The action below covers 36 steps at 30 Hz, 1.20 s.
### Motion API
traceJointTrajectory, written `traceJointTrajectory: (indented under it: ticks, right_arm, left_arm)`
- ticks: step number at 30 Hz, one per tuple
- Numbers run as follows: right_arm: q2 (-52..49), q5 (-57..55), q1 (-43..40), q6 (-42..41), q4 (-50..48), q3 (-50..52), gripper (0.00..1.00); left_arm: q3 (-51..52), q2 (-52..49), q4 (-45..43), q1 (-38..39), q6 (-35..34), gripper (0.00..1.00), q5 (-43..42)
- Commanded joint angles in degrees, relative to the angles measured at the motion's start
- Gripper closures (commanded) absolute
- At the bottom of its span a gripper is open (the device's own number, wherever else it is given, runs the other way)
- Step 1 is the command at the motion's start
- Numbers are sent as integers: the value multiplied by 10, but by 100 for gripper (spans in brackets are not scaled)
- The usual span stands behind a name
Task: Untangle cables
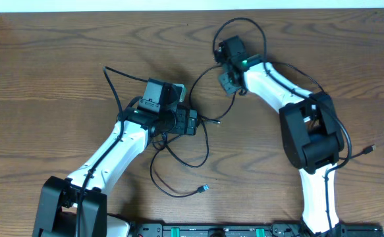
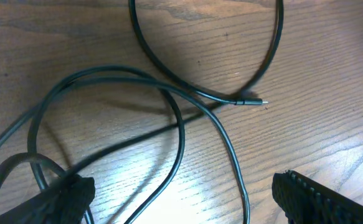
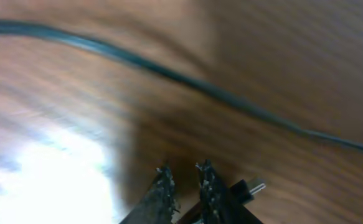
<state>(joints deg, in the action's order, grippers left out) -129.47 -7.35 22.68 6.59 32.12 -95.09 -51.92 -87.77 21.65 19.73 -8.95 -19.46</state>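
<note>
Freeing the cables [image 2: 182, 130] goes best if the spread left fingers [image 2: 318, 199] clamp 1 while the near-closed right fingers [image 3: 209, 186] pull gently.

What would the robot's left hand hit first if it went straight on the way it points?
Likely the black cable looped on the table just ahead of the left hand, between its open fingers; depth is unclear.

Right hand [image 3: 184, 171] nearly closed; black cable [image 3: 187, 81] crosses beyond.
</note>
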Motion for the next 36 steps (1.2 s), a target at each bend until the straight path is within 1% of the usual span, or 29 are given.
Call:
traceJointTrajectory:
  ticks: [1, 8, 11, 15, 20, 22, 23, 25, 26, 29, 31, 34, 36]
  right_arm:
    - [-28, -14, -31, 3, -5, 11, 88]
    - [-28, -18, -116, -36, -31, 11, 91]
    - [-27, -22, -150, -35, -29, 6, 97]
    - [-16, -21, -183, -36, -2, -13, 99]
    - [28, -21, -204, -43, 64, -56, 99]
    - [59, -22, -206, -41, 92, -68, 89]
    - [74, -28, -207, -42, 104, -69, 81]
    - [111, -38, -208, -56, 132, -70, 69]
    - [136, -47, -211, -83, 153, -70, 55]
    - [188, -45, -224, -138, 210, -70, 36]
    - [214, -37, -237, -156, 256, -70, 28]
    - [224, -35, -257, -164, 308, -69, 23]
    - [215, 9, -278, -198, 350, -58, 18]
  left_arm:
    - [4, -1, 1, 0, 6, 2, -4]
    - [4, -1, 1, 0, 6, 2, -4]
    - [4, -1, 1, 0, 6, 2, -4]
    - [4, -1, 1, 0, 6, 2, -4]
    - [4, -1, 1, 0, 6, 2, -4]
    - [4, -1, 1, 0, 6, 2, -4]
    - [4, -1, 1, 0, 6, 2, -4]
    - [4, -1, 1, 0, 6, 2, -4]
    - [4, -1, 1, 0, 6, 2, -4]
    - [4, -1, 1, 0, 6, 2, -4]
    - [4, -1, 1, 0, 6, 2, -4]
    - [4, -1, 1, 0, 6, 2, -4]
    - [4, -1, 1, 0, 6, 2, -4]
